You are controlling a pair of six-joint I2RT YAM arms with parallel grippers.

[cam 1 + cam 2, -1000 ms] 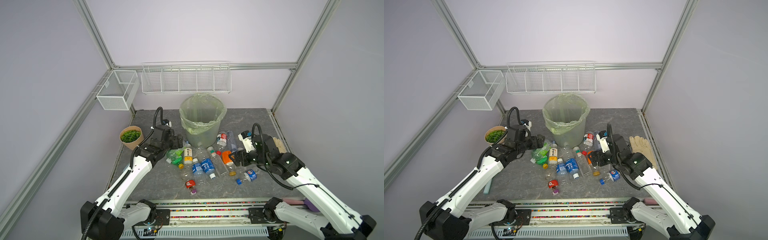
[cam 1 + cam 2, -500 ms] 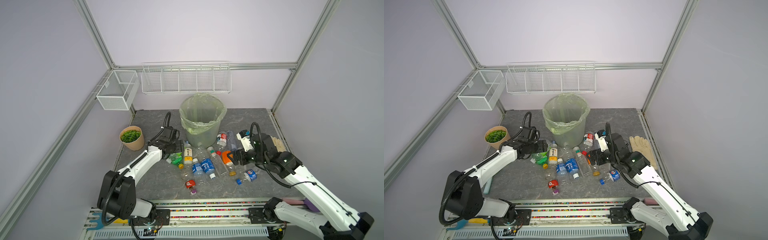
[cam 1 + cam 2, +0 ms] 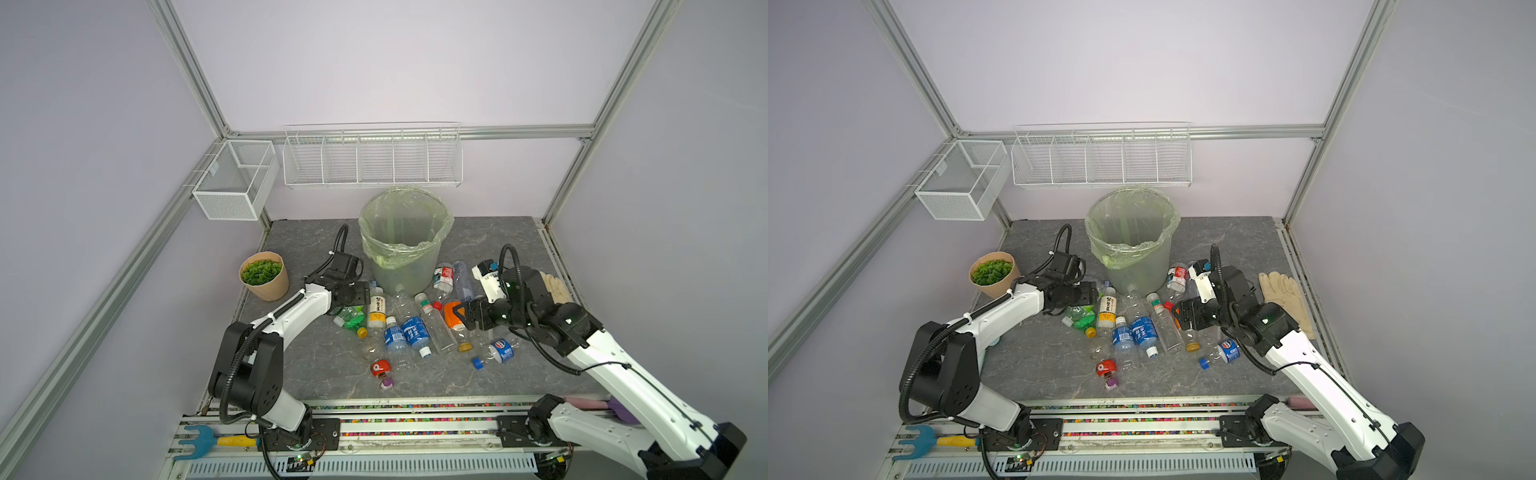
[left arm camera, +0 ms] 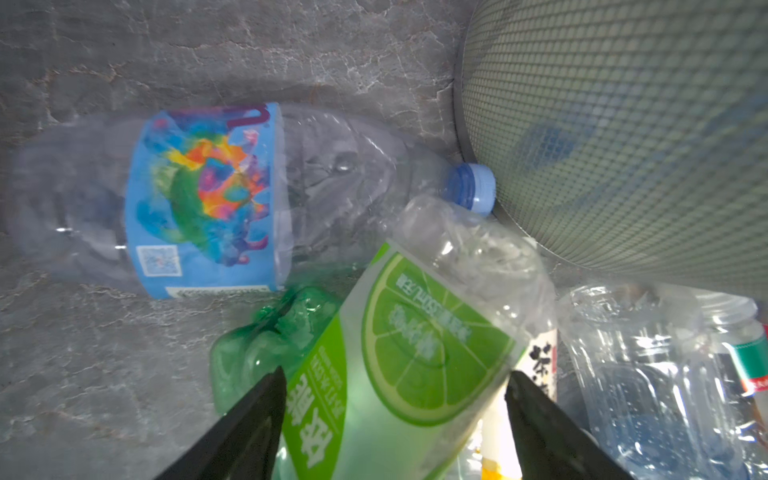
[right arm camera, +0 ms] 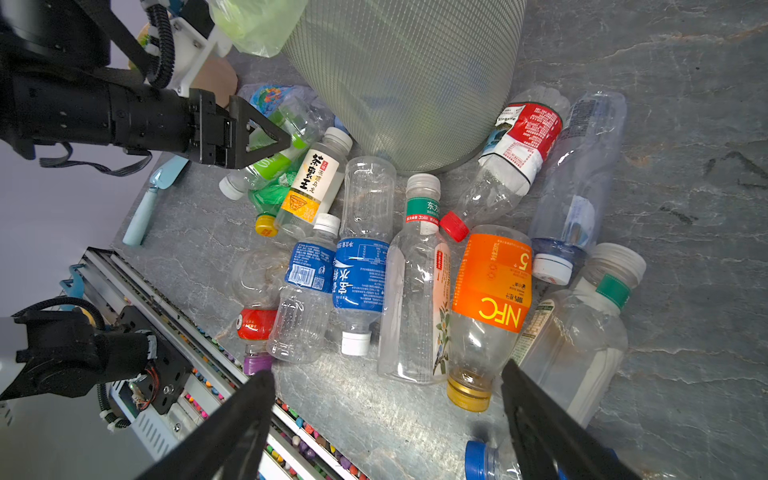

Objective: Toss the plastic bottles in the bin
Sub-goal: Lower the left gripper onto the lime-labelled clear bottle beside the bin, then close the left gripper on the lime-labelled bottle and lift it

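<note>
Fingers of the left gripper [image 3: 365,298] reach, in both top views, into the heap of plastic bottles [image 3: 411,330] lying before the bin [image 3: 399,266]. Just past their tips lies a yellow-label bottle [image 3: 376,309], its cap pointing toward the bin. How wide these fingers stand cannot be told from here. The right gripper [image 3: 459,318] has its fingers spread over an orange-label bottle [image 3: 449,318] on the heap's other side.

In the left wrist view the two fingers [image 4: 249,424] stand apart and a lime-label bottle [image 4: 415,353] fills the gap, with each inner edge right at the label. Whether they squeeze it cannot be told. Its long axis runs nearly along the fingers, a little askew, and its clear end points out past the tips toward the bin's meshed wall. Under it, by one fingertip, lies a crumpled green bottle [image 4: 249,353]. Beyond the tips a rainbow-label bottle [image 4: 199,195] lies crosswise to the fingers, its blue cap touching the bin.

In the right wrist view the fingers [image 5: 232,424] are wide apart and hold nothing. The orange-label bottle lies lengthwise with them, its yellow cap toward the gap and its base toward the bin. Parallel beside it a tall clear bottle [image 5: 415,291] points the opposite way, cap toward the bin. Across the heap the left gripper's fingers straddle the lime-label bottle, whose white cap points away from the bin.
</note>
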